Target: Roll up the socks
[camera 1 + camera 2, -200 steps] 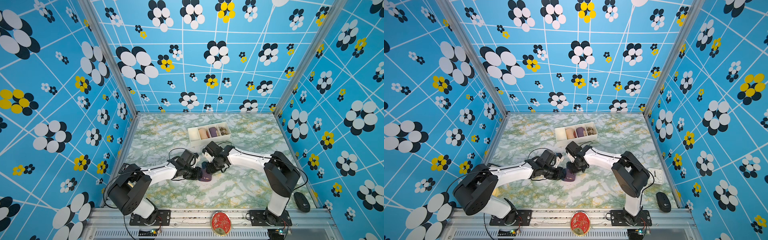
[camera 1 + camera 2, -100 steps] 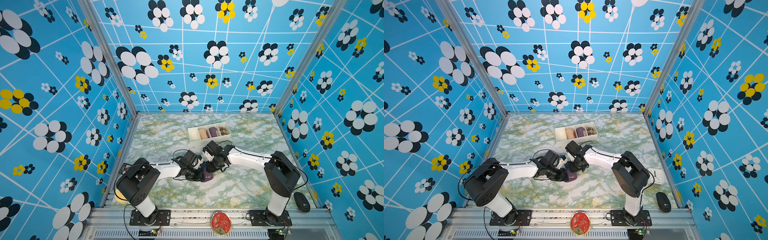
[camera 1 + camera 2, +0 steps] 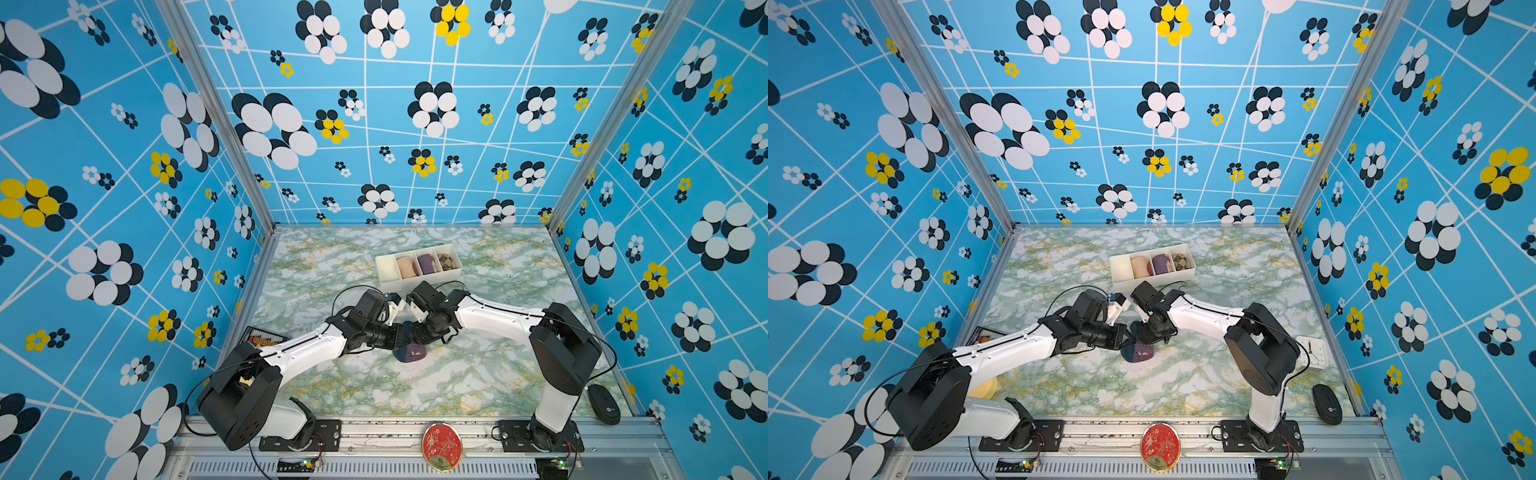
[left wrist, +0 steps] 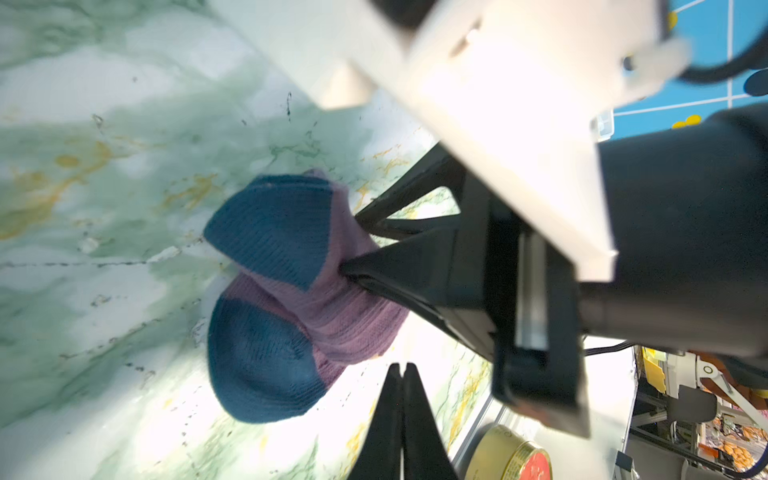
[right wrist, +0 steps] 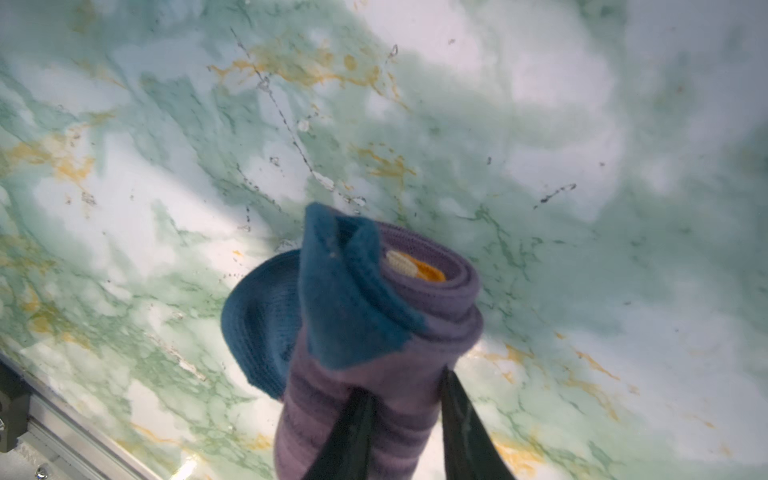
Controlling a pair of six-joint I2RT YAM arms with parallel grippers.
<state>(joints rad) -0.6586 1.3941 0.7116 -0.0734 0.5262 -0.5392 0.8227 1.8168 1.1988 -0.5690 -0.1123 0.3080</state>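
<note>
Tabletop [image 3: 478,386] ctr, well off edges: socks [image 3: 410,352] bundled.

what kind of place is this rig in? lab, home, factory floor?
Most likely a lab robot test cell, not a home: blue flower-print wall panels box in a green marble-print tabletop, and two white-and-black arms are bolted to an aluminium front rail.

Robot lab: blue patterned enclosure [image 3: 124,174]
</note>
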